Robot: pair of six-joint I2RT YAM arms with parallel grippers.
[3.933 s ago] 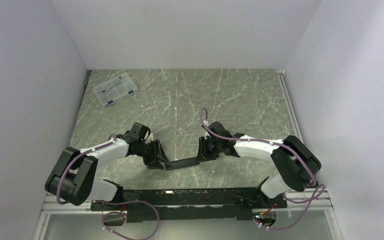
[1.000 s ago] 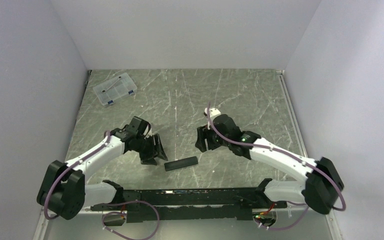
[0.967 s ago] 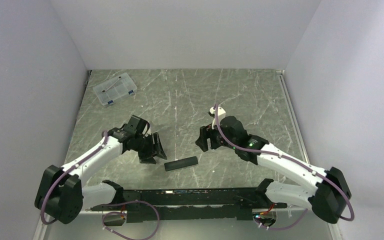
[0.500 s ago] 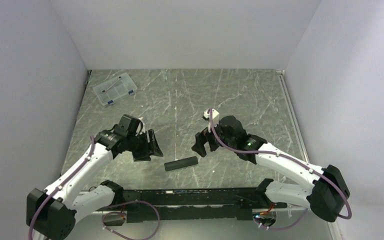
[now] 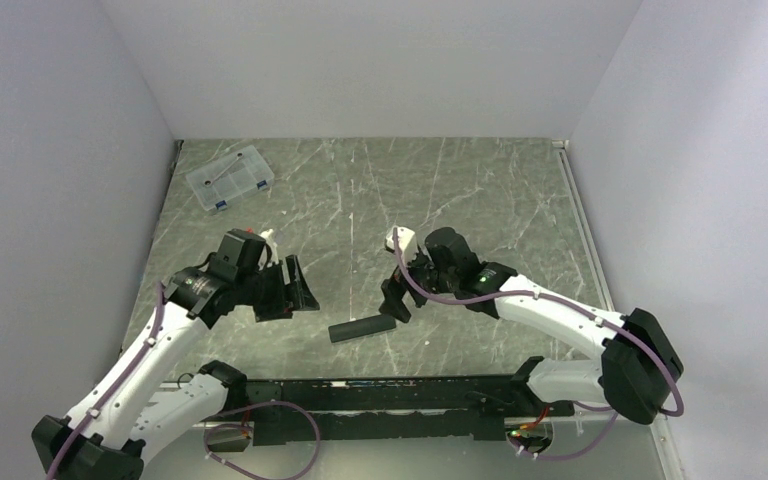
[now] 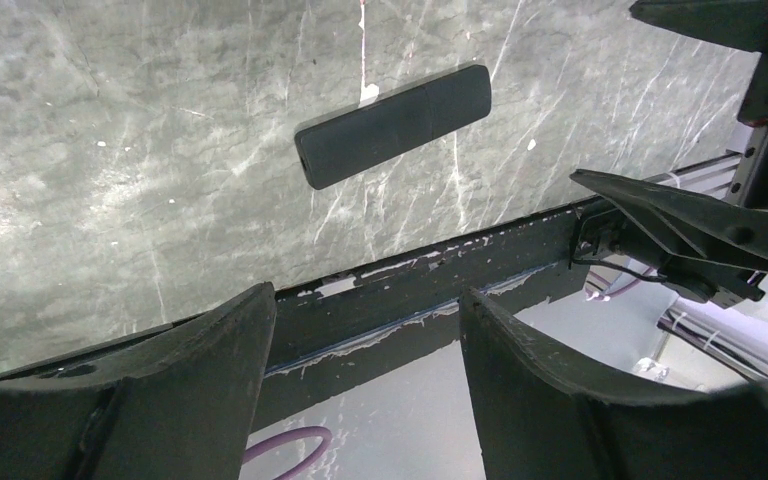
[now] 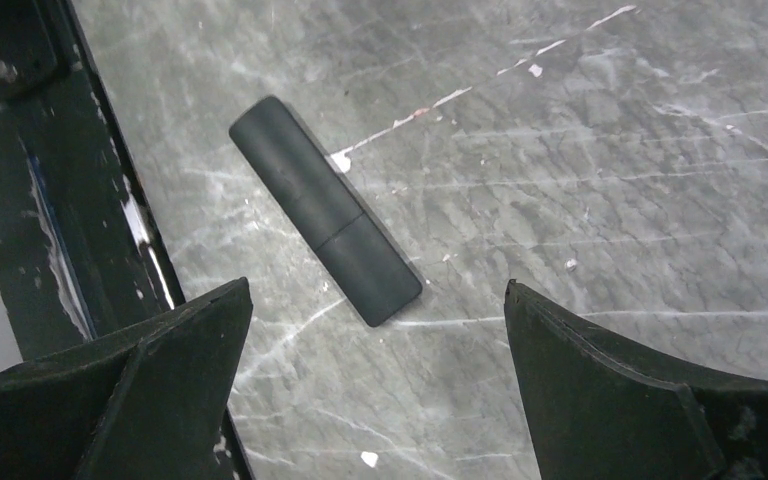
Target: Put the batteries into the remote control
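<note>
The right end effector [image 5: 396,300] is hanging spread wide and empty. The remote control [image 5: 362,327] is lying flat on the tabletop [image 5: 460,190] just beneath its fingers, untouched. The left end effector [image 5: 285,290] is gaping empty too, with the remote off to its right. The remote is showing as a slim matte-black bar with one seam across and its cover apparently shut. No batteries are showing, so I'd judge loading either finished or awaiting a regrasp by the remote's long edges.

Clear compartment box [image 5: 230,178] far-left on green marbled table [image 5: 480,190]; black rail [image 5: 380,395] along near edge.
</note>
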